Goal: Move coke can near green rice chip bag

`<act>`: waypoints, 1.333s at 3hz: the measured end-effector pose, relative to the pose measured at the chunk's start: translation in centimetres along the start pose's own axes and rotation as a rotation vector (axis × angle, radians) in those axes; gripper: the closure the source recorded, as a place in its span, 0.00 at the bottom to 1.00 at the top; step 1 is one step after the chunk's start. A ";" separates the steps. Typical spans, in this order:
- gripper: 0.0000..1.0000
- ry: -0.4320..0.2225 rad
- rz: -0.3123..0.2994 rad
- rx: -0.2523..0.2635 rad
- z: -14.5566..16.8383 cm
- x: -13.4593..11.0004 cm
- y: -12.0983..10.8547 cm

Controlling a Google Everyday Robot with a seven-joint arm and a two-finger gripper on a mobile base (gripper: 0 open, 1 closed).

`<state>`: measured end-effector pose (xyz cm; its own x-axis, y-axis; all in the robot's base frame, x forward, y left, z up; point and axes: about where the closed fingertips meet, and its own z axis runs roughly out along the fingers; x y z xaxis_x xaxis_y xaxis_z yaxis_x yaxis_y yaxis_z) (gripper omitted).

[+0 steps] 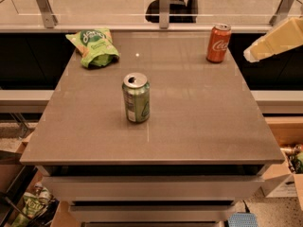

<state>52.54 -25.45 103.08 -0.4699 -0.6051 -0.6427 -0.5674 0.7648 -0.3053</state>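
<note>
We count one gripper (254, 53), a pale cream piece reaching in from the right edge, with its tip hanging just off the table's (203, 122) far right corner. We cannot tell whether it is released or clenched. It touches nothing that we can see.

On the table we count three things: two soda cans and one snack bag.

The one coke can (218, 43) stands upright near the far right corner, just to the left of the gripper's tip and close to it, with a gap between them. It is the nearest thing to the gripper.

The one green soda can (136, 98) stands upright about mid-table, well to the left of the gripper and closer to us than its tip. Its top is opened.

The one green rice chip bag (93, 46) lies crumpled at the far left corner, on the opposite side of the table from the gripper and the farthest of the three from it. The coke can is well apart from the bag, with most of the table's width between them.

Behind the table, beyond the gripper's tip, runs a glass rail held by three metal posts (164, 6), one left, one middle, one right.
</note>
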 end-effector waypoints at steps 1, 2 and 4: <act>0.00 -0.061 0.086 -0.005 1.8 0.1 1.2; 0.00 -0.155 0.168 0.028 4.1 -0.9 1.4; 0.00 -0.290 0.266 0.113 9.1 -3.3 -2.5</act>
<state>61.66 -23.31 99.59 -0.3710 -0.3079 -0.8761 -0.3661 0.9155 -0.1667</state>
